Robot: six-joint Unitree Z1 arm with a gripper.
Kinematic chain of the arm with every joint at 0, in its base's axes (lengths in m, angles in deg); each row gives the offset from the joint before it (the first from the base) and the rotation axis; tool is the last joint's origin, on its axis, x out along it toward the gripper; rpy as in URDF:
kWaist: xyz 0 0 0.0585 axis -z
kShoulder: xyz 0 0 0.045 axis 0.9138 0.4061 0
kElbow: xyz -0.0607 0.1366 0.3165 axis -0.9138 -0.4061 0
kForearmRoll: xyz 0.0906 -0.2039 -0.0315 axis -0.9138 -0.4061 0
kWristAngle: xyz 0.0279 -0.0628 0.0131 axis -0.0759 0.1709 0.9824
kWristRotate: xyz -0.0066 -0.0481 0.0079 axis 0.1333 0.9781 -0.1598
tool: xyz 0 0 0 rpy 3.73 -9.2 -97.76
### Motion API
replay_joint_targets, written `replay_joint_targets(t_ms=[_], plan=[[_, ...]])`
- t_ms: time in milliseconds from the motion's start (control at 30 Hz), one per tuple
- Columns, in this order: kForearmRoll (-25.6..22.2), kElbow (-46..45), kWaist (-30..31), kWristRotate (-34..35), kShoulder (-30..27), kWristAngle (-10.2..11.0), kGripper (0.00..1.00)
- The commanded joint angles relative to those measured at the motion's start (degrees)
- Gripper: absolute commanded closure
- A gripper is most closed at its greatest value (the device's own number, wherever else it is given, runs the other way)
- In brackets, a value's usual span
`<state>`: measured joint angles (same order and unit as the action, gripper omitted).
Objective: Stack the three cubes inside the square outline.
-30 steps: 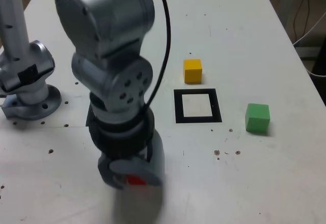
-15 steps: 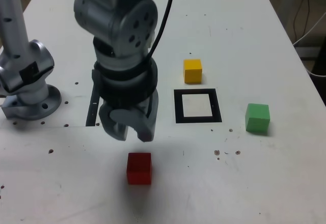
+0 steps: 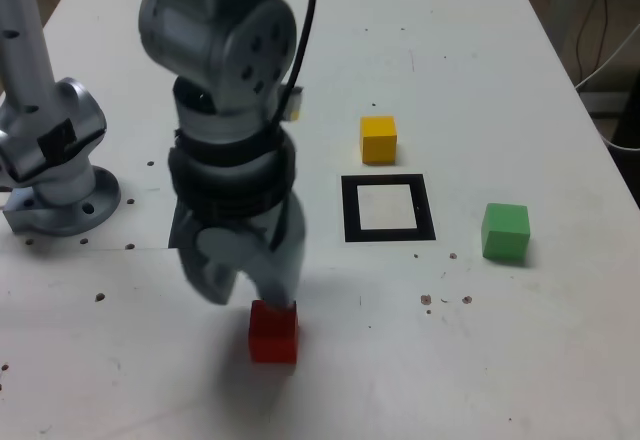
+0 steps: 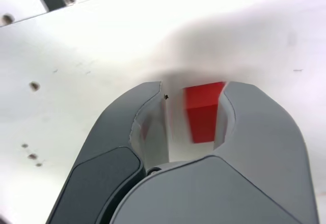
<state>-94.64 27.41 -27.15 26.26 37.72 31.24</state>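
Since half a second ago your gripper (image 3: pixel 250 282) has dropped from above the red cube (image 3: pixel 272 332) down toward it. You see the jaws parted, one finger at the cube's top edge in the exterior view; the wrist view shows the red cube (image 4: pixel 204 113) between the fingers (image 4: pixel 153 117), nearer one jaw, with a gap on the other side, so no grip. Yellow cube (image 3: pixel 378 138) sits just behind the outline (image 3: pixel 388 208); green cube (image 3: pixel 505 231) lies to the exterior view's right of it. All rest on the table (image 3: pixel 480 80).
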Motion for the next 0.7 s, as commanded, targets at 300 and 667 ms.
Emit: replay_joint_targets(t_ms=[300,667], plan=[[0.37,1.28,2.4,3.09,0.1,-2.45,0.01],[4.21,1.56,3.38,4.08,1.34,-4.2,0.01]])
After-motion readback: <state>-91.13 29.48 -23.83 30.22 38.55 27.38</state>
